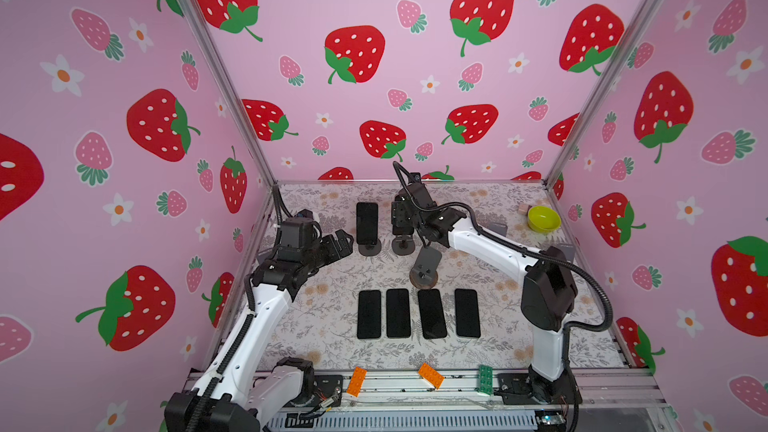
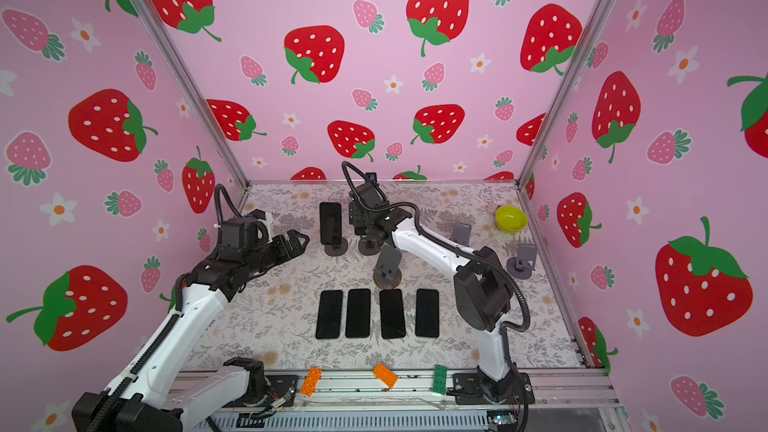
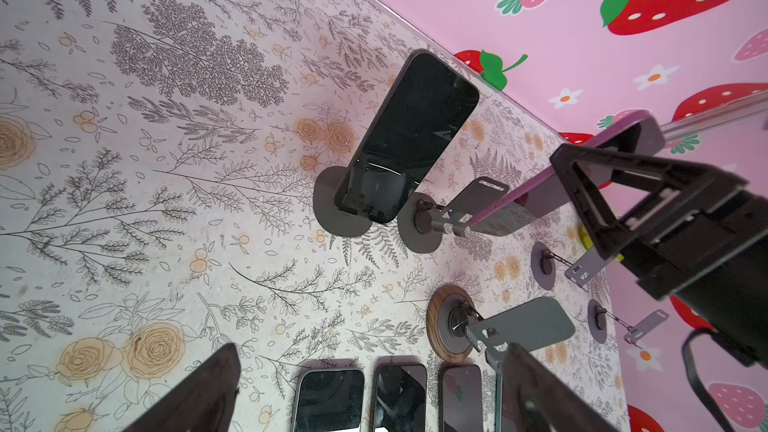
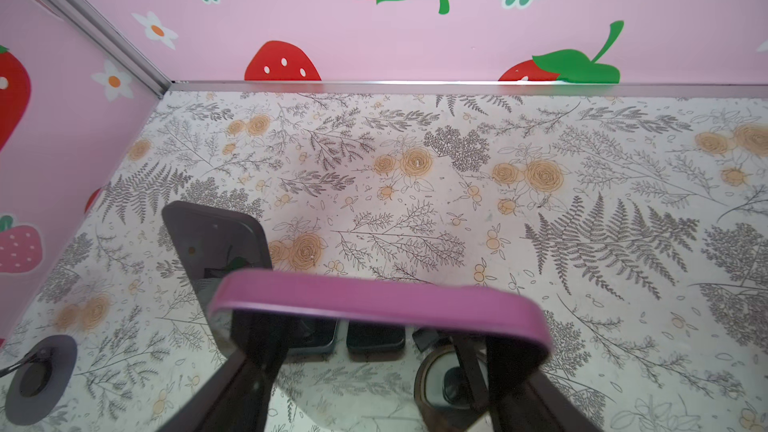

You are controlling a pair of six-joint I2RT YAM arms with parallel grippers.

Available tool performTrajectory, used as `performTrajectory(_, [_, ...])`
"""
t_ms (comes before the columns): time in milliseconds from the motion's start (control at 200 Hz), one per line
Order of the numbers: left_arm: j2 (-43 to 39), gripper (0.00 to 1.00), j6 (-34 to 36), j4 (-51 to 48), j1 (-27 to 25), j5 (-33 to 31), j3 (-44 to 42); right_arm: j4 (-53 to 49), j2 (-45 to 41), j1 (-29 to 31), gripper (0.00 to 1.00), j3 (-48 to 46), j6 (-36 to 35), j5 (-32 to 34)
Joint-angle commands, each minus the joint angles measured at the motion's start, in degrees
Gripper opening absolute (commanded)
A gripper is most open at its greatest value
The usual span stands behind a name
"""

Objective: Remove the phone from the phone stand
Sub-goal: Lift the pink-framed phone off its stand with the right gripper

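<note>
At the phone stand (image 3: 419, 222), right tool (image 4: 376, 338) clamped on pink-edged phone (image 4: 374, 295), left tool (image 1: 340, 243) wide apart, empty

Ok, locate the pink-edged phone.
The pink-edged phone is clamped in the right gripper, back-centre in both top views, just right of the standing phone.

No writing, brand, number or sign could be read in any view. The phone (image 4: 374, 299) clamped between the jaws of the right gripper (image 4: 380, 332) showed only a plain pink edge and a dark, unlit screen.
</note>
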Motion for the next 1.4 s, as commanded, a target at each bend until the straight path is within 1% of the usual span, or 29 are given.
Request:
performTrajectory(0, [-0.2, 0.99, -2.2, 1.5, 0.3, 1.2, 0.5, 3.0, -5.0, -2.4, 0.7, -1.6, 0.2, -3.5])
performTrajectory(80, [0.6, 0.99, -2.8, 2.1, 0.2, 2.2, 0.7, 2.9, -7.7, -4.9, 0.7, -3.6, 1.2, -5.9])
performTrajectory(180, [1.6, 1.0, -3.6, 2.9, 0.2, 3.8, 0.7, 3.4, -11.7, -8.1, 0.7, -7.5, 1.6, -7.5])
performTrajectory(355, [3.7, 1.0, -4.3, 5.3, -0.4, 4.9, 0.5, 3.5, -18.2, -14.2, 0.69, -14.1, 2.2, -9.6])
performTrajectory(420, [4.2, 1.0, -2.7, 6.2, -2.0, 3.9, 0.7, 3.5, -20.4, -16.1, 0.69, -16.6, 1.7, -9.9])
performTrajectory(545, [5.0, 0.99, 0.8, 5.9, -6.0, -1.5, 1.8, 3.0, -23.3, -18.4, 0.69, -20.4, 1.4, -9.8])
performTrajectory(655, [6.6, 0.99, -0.1, 6.3, -6.3, -1.4, 2.1, 2.1, -24.4, -18.8, 0.69, -23.1, 0.9, -10.3])
performTrajectory(785, [8.9, 0.99, 0.6, 6.4, -6.6, -0.7, 3.2, 2.0, -25.2, -19.0, 0.69, -26.9, -0.1, -11.5])
performTrajectory(971, [9.5, 0.99, 1.6, 6.3, -7.3, -2.5, 3.7, 1.4, -24.8, -19.1, 0.69, -31.7, -1.5, -12.6])
performTrajectory(1031, [9.6, 0.99, 1.5, 6.4, -7.3, -2.7, 3.7, 1.3, -24.3, -19.1, 0.7, -33.1, -1.8, -14.2])
performTrajectory(1206, [9.4, 0.99, 1.6, 5.9, -7.4, -2.8, 4.0, -0.7, -22.4, -19.3, 0.7, -33.9, -4.0, -14.6])
performTrajectory(1321, [8.9, 0.99, 0.0, 5.6, -7.3, -3.9, 3.7, -1.3, -20.6, -19.3, 0.7, -33.8, -4.6, -15.1])
performTrajectory(1341, [8.8, 0.99, -0.2, 5.8, -7.3, -5.6, 3.5, -1.2, -20.3, -19.3, 0.7, -34.0, -4.6, -15.1])
performTrajectory(1396, [8.4, 0.99, -0.7, 6.3, -7.3, -6.1, 3.2, -0.4, -19.8, -19.3, 0.7, -34.6, -4.6, -15.4])
